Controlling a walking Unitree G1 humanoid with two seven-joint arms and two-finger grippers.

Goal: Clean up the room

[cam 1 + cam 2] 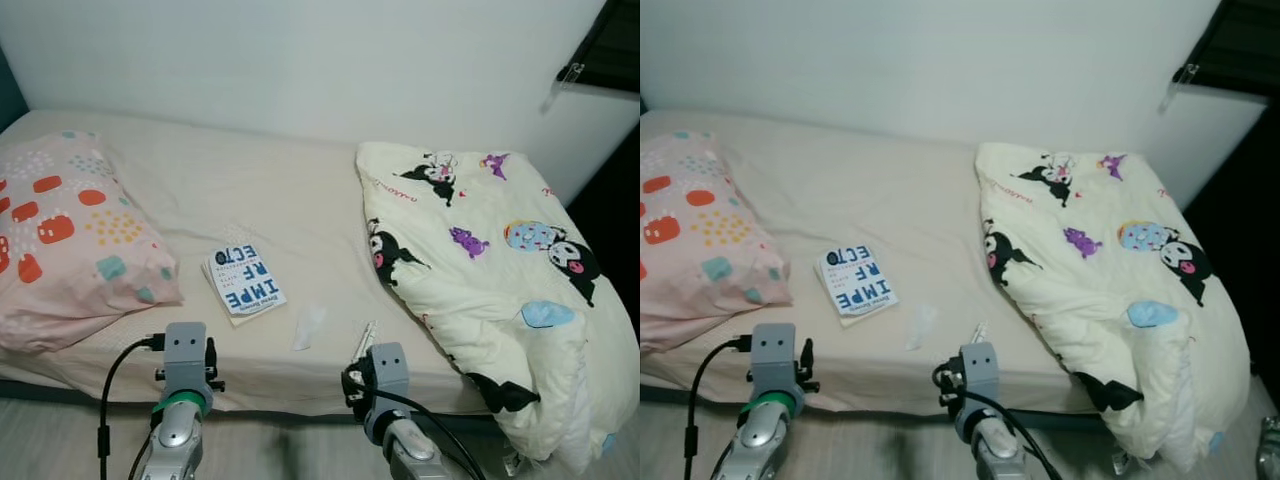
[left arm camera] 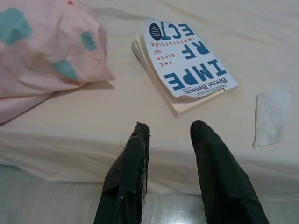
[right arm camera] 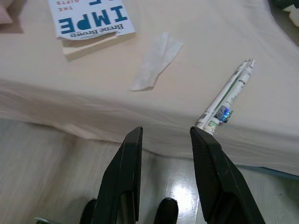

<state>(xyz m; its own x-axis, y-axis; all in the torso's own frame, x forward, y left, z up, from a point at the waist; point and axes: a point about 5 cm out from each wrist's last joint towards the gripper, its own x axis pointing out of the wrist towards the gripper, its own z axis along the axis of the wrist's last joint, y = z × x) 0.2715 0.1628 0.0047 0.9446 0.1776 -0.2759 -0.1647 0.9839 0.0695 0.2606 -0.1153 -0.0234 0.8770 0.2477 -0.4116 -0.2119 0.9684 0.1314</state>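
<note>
Two grippers hang at the near edge of the bed (image 1: 300,200), both empty with their fingers parted: the left gripper (image 2: 170,128) points toward the book, the right gripper (image 3: 166,133) toward the rolled paper wrapper.

Nearest the right gripper, the wrapper (image 3: 227,95) lies right at the mattress edge, almost overhanging it. Just beyond, a crumpled tissue (image 3: 156,60) lies flat on the sheet, apart from the wrapper and from the book (image 2: 187,63), which rests face up beside the pink pillow (image 1: 70,235). Farther right, a cartoon-print quilt (image 1: 490,270) lies bunched up and spills over the bed's corner.

The small litter looks like the sensible first target. To take the wrapper well, the right gripper should probably come across its narrow width, not along its length, and close near the middle so it does not roll off onto the floor. The tissue is thin and flat; pinching it means pressing lightly into the soft sheet, and catching the sheet itself is the risk.
</note>
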